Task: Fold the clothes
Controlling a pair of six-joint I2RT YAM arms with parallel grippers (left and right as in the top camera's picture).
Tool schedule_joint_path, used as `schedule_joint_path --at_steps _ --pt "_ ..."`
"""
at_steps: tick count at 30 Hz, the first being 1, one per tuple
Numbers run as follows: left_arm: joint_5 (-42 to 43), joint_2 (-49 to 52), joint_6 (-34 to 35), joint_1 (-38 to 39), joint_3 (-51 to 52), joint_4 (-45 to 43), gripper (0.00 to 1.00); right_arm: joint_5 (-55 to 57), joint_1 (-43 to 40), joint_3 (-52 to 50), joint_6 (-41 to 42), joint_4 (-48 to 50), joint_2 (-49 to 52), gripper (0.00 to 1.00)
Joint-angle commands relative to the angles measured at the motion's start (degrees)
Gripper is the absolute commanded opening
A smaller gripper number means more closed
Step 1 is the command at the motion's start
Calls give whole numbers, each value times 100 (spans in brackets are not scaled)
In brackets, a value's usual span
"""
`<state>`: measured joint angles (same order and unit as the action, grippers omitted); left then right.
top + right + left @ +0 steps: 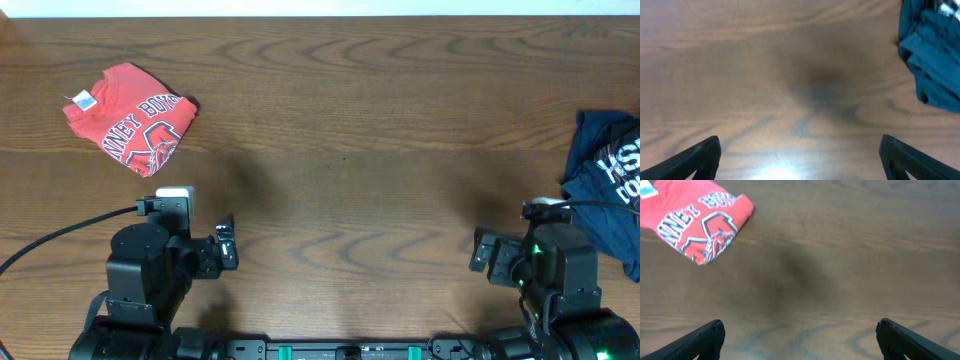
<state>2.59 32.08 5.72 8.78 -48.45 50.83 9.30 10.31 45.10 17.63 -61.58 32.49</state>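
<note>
Red-orange cotton T-shirt with grey-white lettering [130,118] lies on the wooden table [350,120] ahead-left of your left arm [140,275], the nearer one; both jaws stand spread, empty.

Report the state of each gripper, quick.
Left gripper: open, jaws wide apart, holding nothing.
Right gripper: open, jaws wide apart, holding nothing.
</note>
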Motion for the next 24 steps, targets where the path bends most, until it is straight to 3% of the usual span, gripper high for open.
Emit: schedule_joint_path --at_steps 1,9,13,19,24 --pt "-66 2 -76 -13 17 74 98 96 -17 -39 76 -184 -24 99" --pt "-66 2 -76 -13 17 81 98 133 -17 -48 7 -271 -87 100" --pt "-66 2 -76 -13 17 81 98 142 -101 -105 -492 -168 -356 99" --pt "-66 2 -76 -13 17 83 98 -66 -321 -955 -1591 1281 -1473 99" --pt "-66 2 -76 -13 17 83 98 -415 -632 -1943 -1733 2271 -2514 99"
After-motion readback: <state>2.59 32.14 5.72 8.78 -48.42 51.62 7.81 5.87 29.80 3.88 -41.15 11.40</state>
